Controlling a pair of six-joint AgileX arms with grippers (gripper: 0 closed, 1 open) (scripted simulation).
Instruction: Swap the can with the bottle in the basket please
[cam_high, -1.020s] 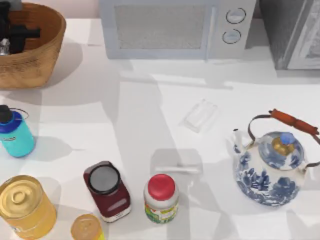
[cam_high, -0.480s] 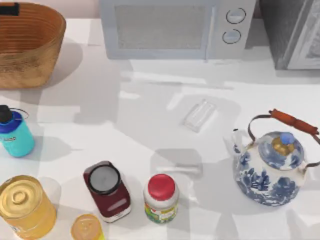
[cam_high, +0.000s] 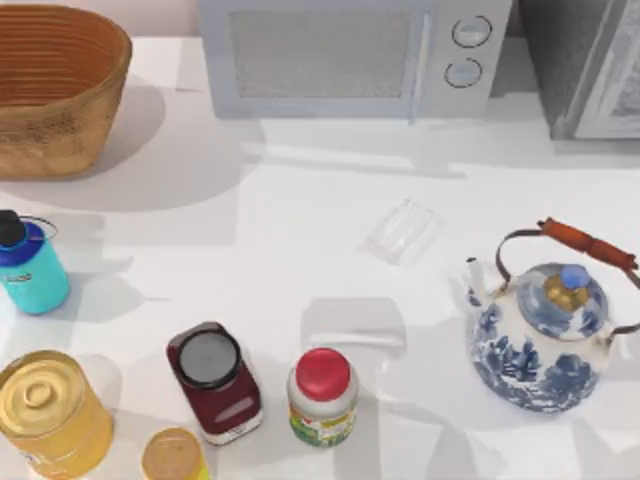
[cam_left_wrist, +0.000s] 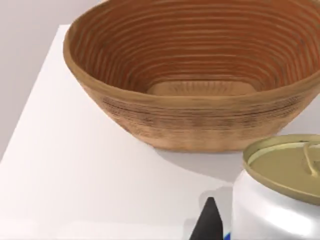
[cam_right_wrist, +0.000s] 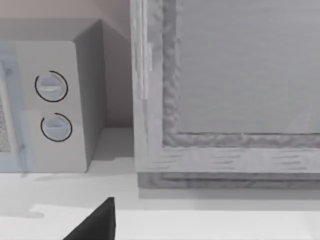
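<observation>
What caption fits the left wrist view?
Empty wicker basket on the white table, a gold-topped can close in front.

Cut off by picture edges, top view:
- basket (cam_high: 70, 120): left part and far rim.
- teal-cyan bottle (cam_high: 30, 270): left side.
- big yellow-gold tin (cam_high: 45, 410): left and lower edge.
- small yellow jar (cam_high: 172, 456): lower half.
- microwave (cam_high: 350, 55): upper part.
- grey cabinet (cam_high: 585, 65): top and right.
- kettle (cam_high: 540, 335): handle's right end.

Left wrist view:
- can (cam_left_wrist: 280, 190): gold top and white wall cropped at right and bottom; red pattern unseen.
- left hand (cam_left_wrist: 207, 222): one dark finger tip, rest out of frame.

Right wrist view:
- right hand (cam_right_wrist: 97, 222): a dark finger corner, jaws' spacing undeterminable.
</observation>
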